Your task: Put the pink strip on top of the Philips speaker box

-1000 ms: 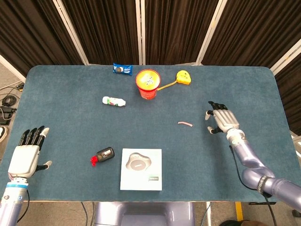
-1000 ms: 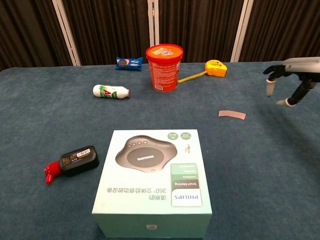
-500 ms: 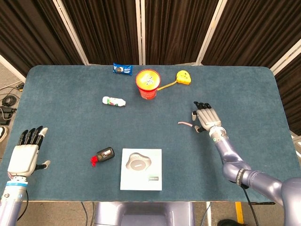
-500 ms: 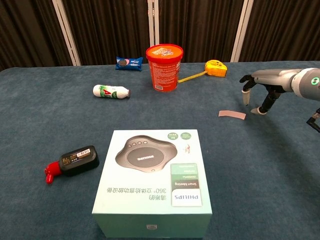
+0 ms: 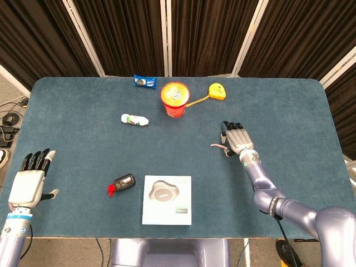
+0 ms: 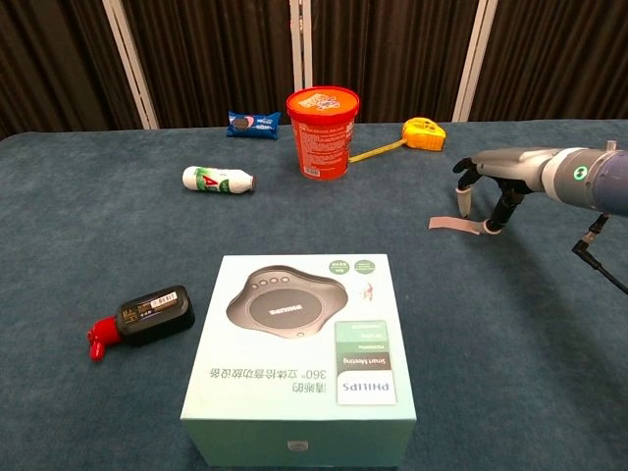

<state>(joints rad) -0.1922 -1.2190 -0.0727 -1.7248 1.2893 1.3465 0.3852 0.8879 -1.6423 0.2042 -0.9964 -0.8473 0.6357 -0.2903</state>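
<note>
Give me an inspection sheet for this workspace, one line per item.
Surface: table covered in blue cloth.
Job's things: pink strip lies flat on the cloth; Philips speaker box at the near edge, nothing on top.
Clutter: red tub, yellow tape measure, blue snack pack, small white bottle, black and red device.
Hands: right hand over the strip's end, fingertips down at it; grip cannot be told. Left hand holds nothing, fingers straight.
Cables: some on the floor at far left.
Surroundings: dark curtains behind.

Matt blue cloth table [image 6: 118, 235]
</note>
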